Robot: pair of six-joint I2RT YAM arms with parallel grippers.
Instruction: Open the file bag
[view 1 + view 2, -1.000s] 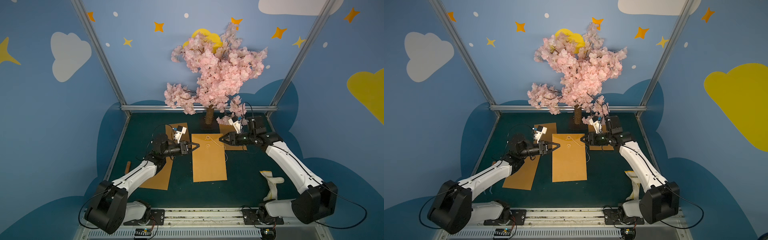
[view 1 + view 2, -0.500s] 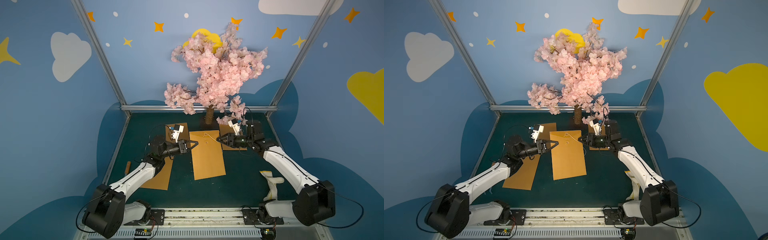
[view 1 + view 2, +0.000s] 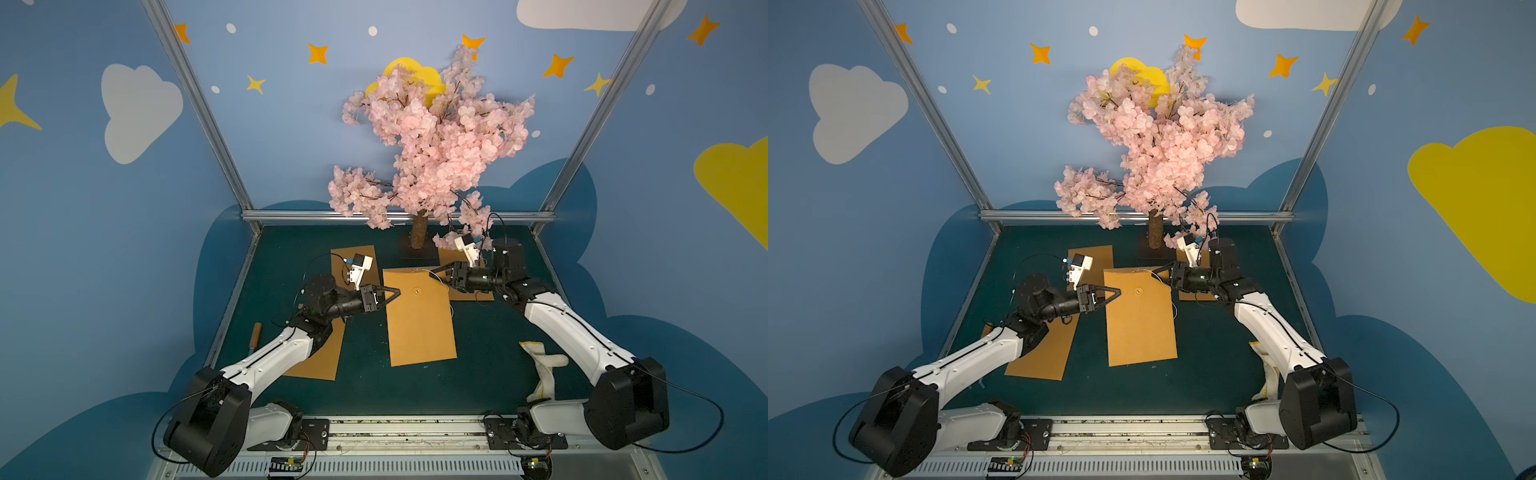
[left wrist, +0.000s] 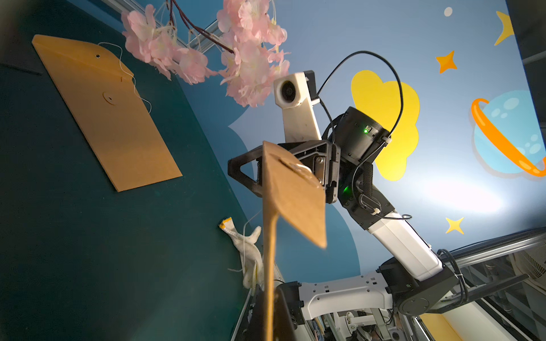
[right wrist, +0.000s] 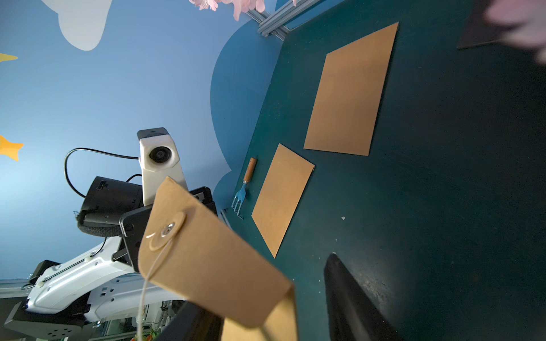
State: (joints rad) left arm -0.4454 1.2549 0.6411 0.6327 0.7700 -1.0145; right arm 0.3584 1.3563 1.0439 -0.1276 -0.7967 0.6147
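Observation:
The file bag (image 3: 419, 324) (image 3: 1140, 320) is a brown kraft envelope held above the green table between my two arms. My left gripper (image 3: 397, 294) (image 3: 1118, 293) is shut on its left edge near the top. In the left wrist view that edge (image 4: 269, 265) runs straight out of my left gripper (image 4: 267, 321). My right gripper (image 3: 434, 272) (image 3: 1156, 272) is at the bag's top right corner, jaws open. The right wrist view shows the lifted flap (image 5: 212, 259), its round button (image 5: 167, 230) and a loose white string (image 5: 147, 283), between the spread jaws of my right gripper (image 5: 260, 283).
Other brown envelopes lie flat: one behind my left arm (image 3: 353, 266), one under it (image 3: 320, 357), one under my right wrist (image 3: 469, 291). A white glove (image 3: 544, 370) lies at the right. A small fork with a wooden handle (image 3: 255, 336) lies at the left edge. The blossom tree (image 3: 419, 228) stands at the back.
The right gripper's jaws have spread wider at the bag's top corner. The bag has tilted and is still tilted. The left gripper has kept its hold on the left edge.

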